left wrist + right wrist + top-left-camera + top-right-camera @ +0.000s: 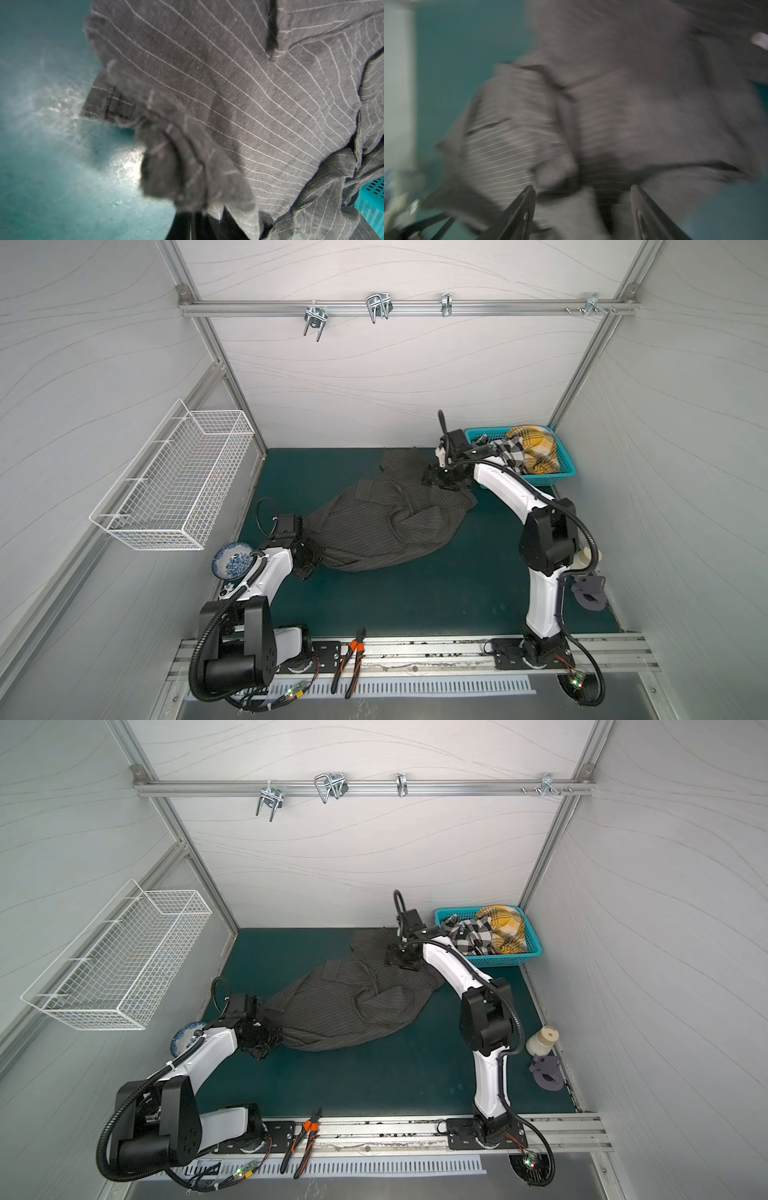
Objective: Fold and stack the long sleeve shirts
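Item: charcoal pinstriped shirt (pixel 386 522), crumpled mid-bench (pixel 415 601). Grip: left end effector (pixel 306 559) clamped on its near edge; right end effector (pixel 582 188) jaws apart above far edge. Advice: pinch a corner, tension evenly, spread flat.

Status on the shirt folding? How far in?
Done: nothing folded or stacked. In hand: pinstripe shirt lies crumpled on the mat, left gripper clamped on one end, right gripper open over the other. Left: spread and fold it; plaid garments sit in the basket.
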